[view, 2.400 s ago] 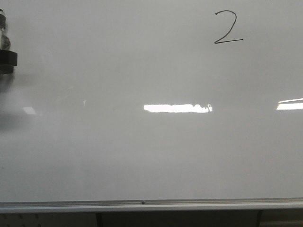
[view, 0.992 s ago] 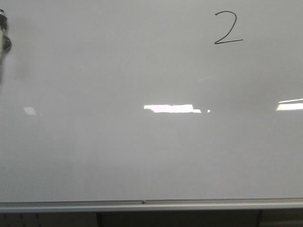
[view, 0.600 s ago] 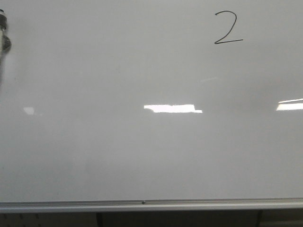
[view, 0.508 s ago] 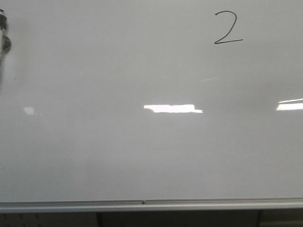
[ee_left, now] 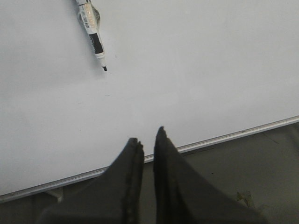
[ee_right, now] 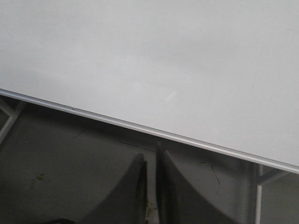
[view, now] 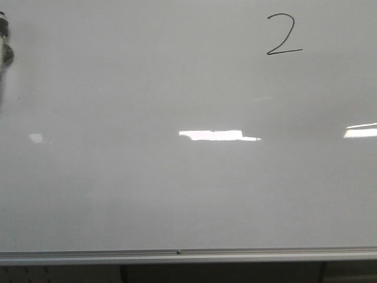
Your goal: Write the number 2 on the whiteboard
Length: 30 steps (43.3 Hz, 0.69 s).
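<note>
Since the frame from 2.4 seconds back, you can note that the dark, blurred arm part at the left edge of the front view has withdrawn, leaving only a sliver of the marker visible there; the written figure has not changed.

Locate the number 2 [view: 284, 35] in the upper right area of the whiteboard [view: 177, 194]. It is a thin black stroke with a curved top and a flat base line, complete and unsmeared. Below it, near the board's middle height, a bright rectangular reflection [view: 215, 135] lies on the glossy surface, with a second one at the right edge. The silver bottom rail [view: 188, 254] runs along the board's lower edge.

Check the marker [ee_left: 91, 29] in the left wrist view: it lies tilted against the board surface, tip down, well apart from the left gripper [ee_left: 148, 135]. That gripper holds nothing, and its fingers stand almost together with only a slim gap between them, just in front of the rail.

Check the right gripper [ee_right: 152, 156] likewise: its fingers are nearly closed on nothing, positioned below the rail over the dark floor [ee_right: 60, 158].
</note>
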Tool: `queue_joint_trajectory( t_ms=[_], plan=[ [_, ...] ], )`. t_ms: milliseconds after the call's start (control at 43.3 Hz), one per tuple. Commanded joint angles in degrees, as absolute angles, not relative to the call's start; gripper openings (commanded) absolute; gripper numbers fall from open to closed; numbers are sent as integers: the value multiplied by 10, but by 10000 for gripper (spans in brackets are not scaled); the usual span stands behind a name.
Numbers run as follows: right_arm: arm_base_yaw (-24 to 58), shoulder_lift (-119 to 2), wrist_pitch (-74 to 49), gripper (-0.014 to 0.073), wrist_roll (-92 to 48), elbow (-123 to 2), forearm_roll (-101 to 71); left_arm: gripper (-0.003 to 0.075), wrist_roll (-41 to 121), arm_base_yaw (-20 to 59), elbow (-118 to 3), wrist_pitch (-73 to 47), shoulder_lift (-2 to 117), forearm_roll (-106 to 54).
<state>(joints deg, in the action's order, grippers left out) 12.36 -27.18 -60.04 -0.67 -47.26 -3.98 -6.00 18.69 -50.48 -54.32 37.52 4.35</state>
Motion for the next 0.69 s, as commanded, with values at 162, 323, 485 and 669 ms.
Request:
queue_joint_trajectory(
  t_ms=[162, 323, 485, 669],
  plan=[
    [120, -275, -545, -69, -6, -486, -33, -19, -61, 192, -520, -496, 375, 42],
    [120, -275, -542, -69, -6, -486, -33, -19, -61, 192, -520, -496, 375, 42],
    [120, -275, -542, -69, -6, -486, -33, -20, -61, 192, -520, -496, 375, 42],
    [120, -275, -542, -69, -6, -486, -33, -20, -61, 192, -520, -496, 375, 42]
  ],
)
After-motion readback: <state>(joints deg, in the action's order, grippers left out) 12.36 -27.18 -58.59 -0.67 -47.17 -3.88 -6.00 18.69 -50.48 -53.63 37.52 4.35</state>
